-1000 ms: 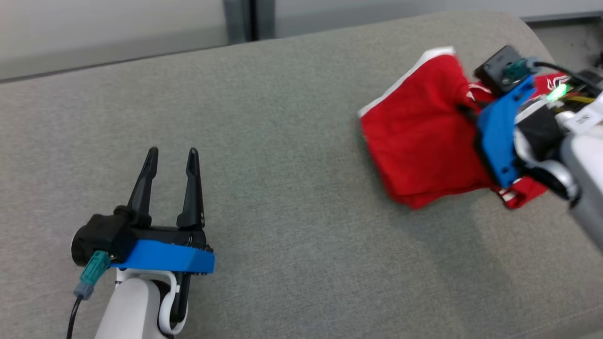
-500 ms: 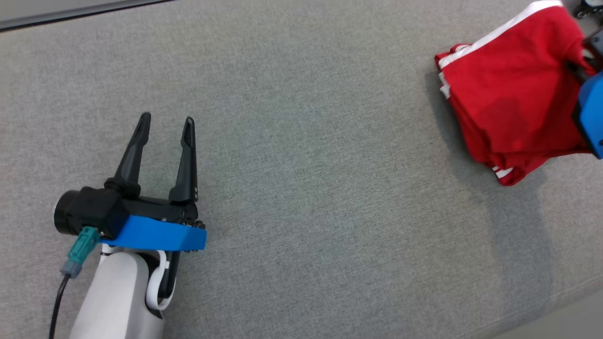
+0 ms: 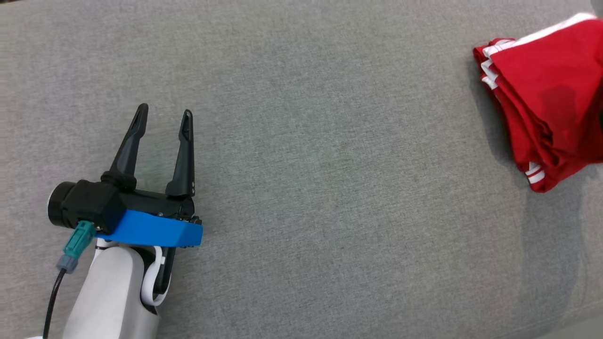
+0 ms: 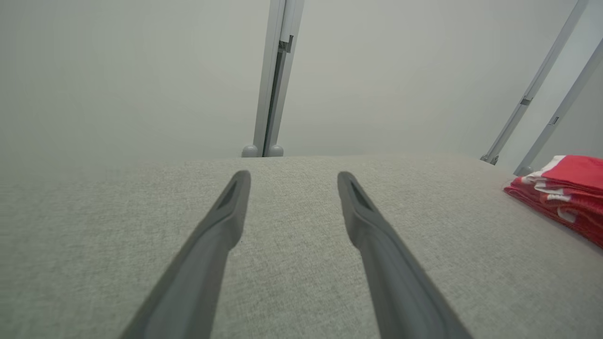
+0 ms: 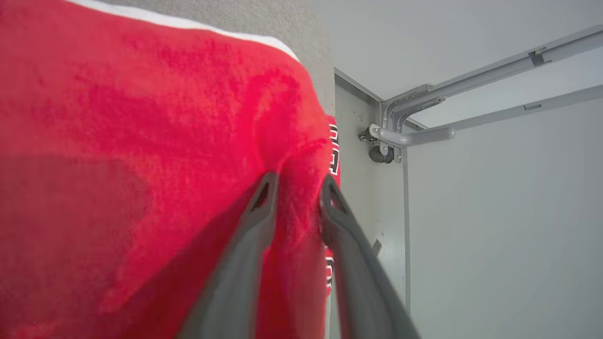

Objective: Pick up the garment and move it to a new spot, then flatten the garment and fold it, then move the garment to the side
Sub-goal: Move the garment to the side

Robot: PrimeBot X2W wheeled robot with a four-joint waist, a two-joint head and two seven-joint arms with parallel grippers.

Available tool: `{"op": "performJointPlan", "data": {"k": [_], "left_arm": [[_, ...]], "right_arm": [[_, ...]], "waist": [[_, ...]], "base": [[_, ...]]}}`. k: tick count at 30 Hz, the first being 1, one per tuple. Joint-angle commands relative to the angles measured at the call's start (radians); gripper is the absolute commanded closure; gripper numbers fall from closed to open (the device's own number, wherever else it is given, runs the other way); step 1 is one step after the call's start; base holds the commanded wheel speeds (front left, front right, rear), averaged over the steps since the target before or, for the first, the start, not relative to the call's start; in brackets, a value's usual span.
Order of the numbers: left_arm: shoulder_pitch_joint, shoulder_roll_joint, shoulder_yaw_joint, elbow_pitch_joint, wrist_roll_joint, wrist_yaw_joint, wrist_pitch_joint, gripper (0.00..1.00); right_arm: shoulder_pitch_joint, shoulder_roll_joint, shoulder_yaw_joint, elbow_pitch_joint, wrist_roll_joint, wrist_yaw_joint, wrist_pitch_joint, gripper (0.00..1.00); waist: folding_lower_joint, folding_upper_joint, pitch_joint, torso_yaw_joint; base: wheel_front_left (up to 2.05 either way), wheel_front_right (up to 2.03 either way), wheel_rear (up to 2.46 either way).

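The garment [image 3: 551, 94] is red with white trim and lies folded in a thick stack at the far right of the grey cushion [image 3: 330, 165]. In the left wrist view the garment [image 4: 565, 188] sits low at the right edge. My left gripper [image 3: 164, 112] rests open and empty over the cushion at the lower left, far from the cloth; its fingers [image 4: 293, 176] stand wide apart. In the right wrist view my right gripper [image 5: 299, 181] has a raised ridge of the garment [image 5: 141, 141] pinched between its narrowly spaced fingertips.
The cushion's front edge runs across the lower right corner [image 3: 584, 325]. Beyond the cushion's right end stand a grey wall and metal frame tubes [image 5: 410, 132]. A grey post [image 4: 275, 94] rises behind the cushion's far edge.
The head camera has tilted and turned, so the far wall has left the picture. The garment and my right arm have gone rightward; the blue wrist mount has passed out of the head view.
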Motion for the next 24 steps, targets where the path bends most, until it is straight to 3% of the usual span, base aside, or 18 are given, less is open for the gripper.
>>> {"op": "performJointPlan", "data": {"k": [1, 9, 13, 20, 24], "left_arm": [[-0.010, 0.001, -0.005, 0.003, 0.000, 0.002, -0.001, 0.00], [0.032, -0.022, -0.005, 0.030, -0.019, 0.008, -0.006, 0.00], [0.072, -0.045, 0.001, 0.057, -0.035, 0.010, -0.007, 0.00], [0.171, -0.074, 0.045, 0.060, -0.050, 0.017, -0.007, 0.00], [0.227, -0.079, 0.073, 0.066, -0.047, 0.018, -0.008, 0.00]], "right_arm": [[0.015, 0.008, -0.034, 0.021, -0.034, -0.001, -0.005, 0.00], [0.086, 0.092, -0.158, 0.023, -0.153, 0.000, -0.118, 0.00], [0.174, 0.161, -0.229, -0.022, -0.128, 0.000, -0.217, 0.00], [0.412, 0.291, -0.317, -0.249, -0.056, 0.000, -0.380, 0.00], [0.573, 0.365, -0.357, -0.408, -0.029, 0.000, -0.398, 0.00]], "waist": [[-0.0001, 0.0000, -0.007, 0.007], [-0.0001, 0.0000, -0.106, 0.034], [-0.0001, 0.0000, -0.199, 0.055], [-0.0001, 0.0000, -0.338, 0.098], [-0.0001, 0.0000, -0.381, 0.126]], "base": [[0.00, 0.00, 0.00], [0.00, 0.00, 0.00], [0.00, 0.00, 0.00], [0.00, 0.00, 0.00], [0.00, 0.00, 0.00]]}}
